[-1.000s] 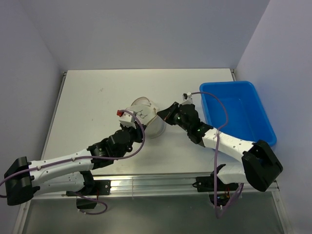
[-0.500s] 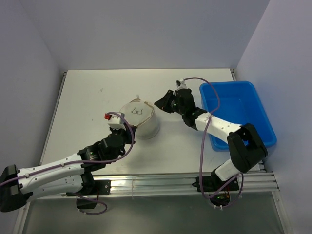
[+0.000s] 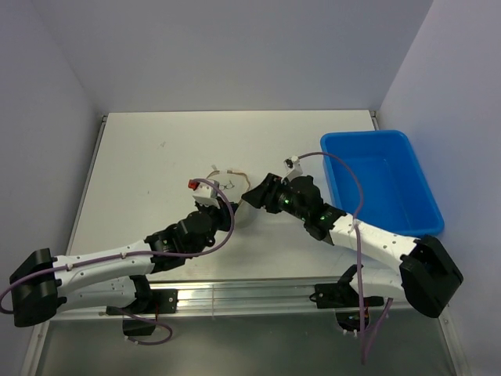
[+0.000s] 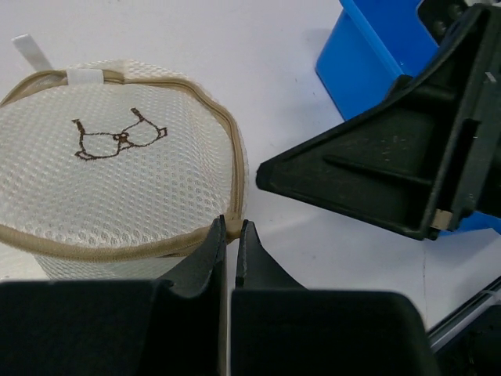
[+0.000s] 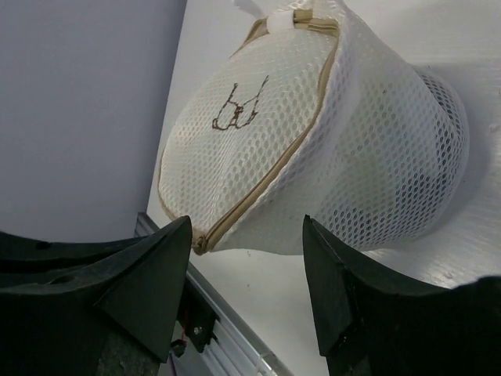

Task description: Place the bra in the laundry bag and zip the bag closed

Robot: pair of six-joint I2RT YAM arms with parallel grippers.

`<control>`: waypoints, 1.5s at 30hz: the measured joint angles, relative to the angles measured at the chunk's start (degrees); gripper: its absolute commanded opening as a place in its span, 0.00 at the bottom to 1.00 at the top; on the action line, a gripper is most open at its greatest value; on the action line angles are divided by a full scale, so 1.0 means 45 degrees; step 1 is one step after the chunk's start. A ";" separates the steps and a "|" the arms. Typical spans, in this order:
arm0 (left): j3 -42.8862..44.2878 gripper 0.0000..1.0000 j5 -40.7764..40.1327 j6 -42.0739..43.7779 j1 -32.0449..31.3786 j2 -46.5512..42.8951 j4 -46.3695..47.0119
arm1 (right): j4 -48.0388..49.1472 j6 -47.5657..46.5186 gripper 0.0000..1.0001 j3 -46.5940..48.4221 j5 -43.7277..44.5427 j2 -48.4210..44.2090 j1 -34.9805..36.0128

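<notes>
**Laundry bag at mid-table between the two grippers, its lid zip apparently run round**

From the left: the left gripper has its fingers pressed together at the near zip rim, though whether they nip the pull cannot be told. The bag stands just ahead of it, and the bra is not seen outside it. The right gripper is spread wide beside the bag's mesh wall, gripping nothing. Judged risk: with no hold on the light bag, a tug at the rim would drag or tip it rather than seat the zip. The two grippers, very near each other, could also knock. The blue bin lies well to the right on the table, out of the way; only the opposite gripper crowds the bag
</notes>
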 measured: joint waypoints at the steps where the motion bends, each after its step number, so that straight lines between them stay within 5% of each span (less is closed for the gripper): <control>1: 0.0005 0.00 0.0049 0.0000 -0.0015 0.0015 0.0049 | 0.0044 0.0058 0.65 0.0005 -0.0019 0.0107 0.0010; 3: 0.0005 0.00 0.0117 -0.0005 -0.0044 0.0005 0.0068 | 0.0097 0.0194 0.64 0.0053 -0.0049 0.0418 0.0039; 6: 0.0005 0.00 0.0146 -0.0019 -0.0063 -0.0039 0.0102 | 0.0199 0.0379 0.46 0.0185 -0.0073 0.0962 0.0053; 7: 0.0000 0.00 0.0160 -0.0019 -0.0063 -0.0087 0.0097 | 0.0219 0.0471 0.30 0.0296 -0.0063 0.1166 0.0058; 11: -0.0044 0.00 0.0180 -0.0015 -0.0063 -0.0287 0.0087 | 0.0238 0.0457 0.00 0.0743 0.0053 0.1399 0.0083; 29: -0.0869 0.00 -0.0865 -0.0359 -0.0068 -0.2579 -0.1948 | 0.0000 -0.0869 0.00 0.2778 -0.1676 0.3623 -0.2467; 31: -0.0869 0.00 -0.1035 -0.0359 -0.0068 -0.2710 -0.2016 | -0.0199 -0.1107 0.15 0.3424 -0.2205 0.4177 -0.2569; 33: -0.0869 0.00 -0.1093 -0.0335 -0.0068 -0.2681 -0.1977 | -0.0491 -0.1258 0.49 0.3769 -0.2399 0.4410 -0.2569; 36: -0.0869 0.00 -0.1030 -0.0219 -0.0087 -0.2361 -0.1846 | -0.0690 -0.1477 0.69 0.3633 -0.1821 0.4061 -0.2623; 45: -0.0350 0.00 -0.0248 0.0296 -0.0112 -0.0432 -0.0325 | -0.0301 -0.0554 0.73 0.0563 -0.0957 -0.0029 -0.0525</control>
